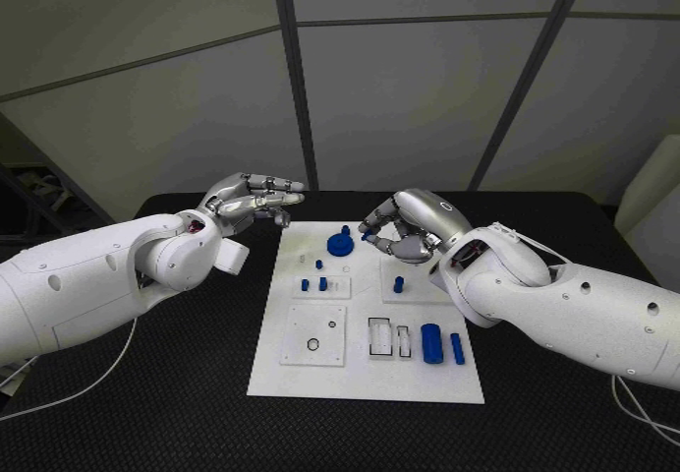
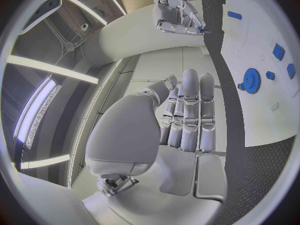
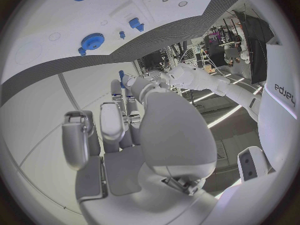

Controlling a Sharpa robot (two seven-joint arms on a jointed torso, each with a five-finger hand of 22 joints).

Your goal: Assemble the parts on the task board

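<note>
Task board (image 1: 425,379): white plate at the centre of the black table (image 1: 170,413), long axis running away from the robot. 2 blue cylinders (image 1: 432,349) lie at its near right, lengthwise along that axis. Short blue pegs (image 1: 321,284) stand upright mid-board; a blue gear (image 1: 340,243) sits at the far end.

Right hand (image 1: 404,224): raised over the far right part of the board, just beside the gear, fingers curled. A small blue part (image 1: 369,236) is pinched at the fingertips; its shape and direction cannot be made out, being mostly hidden by the fingers.

Left hand (image 1: 253,202): off the board's far left corner, above the table, fingers extended close together, grasping nothing and well apart from the parts
</note>
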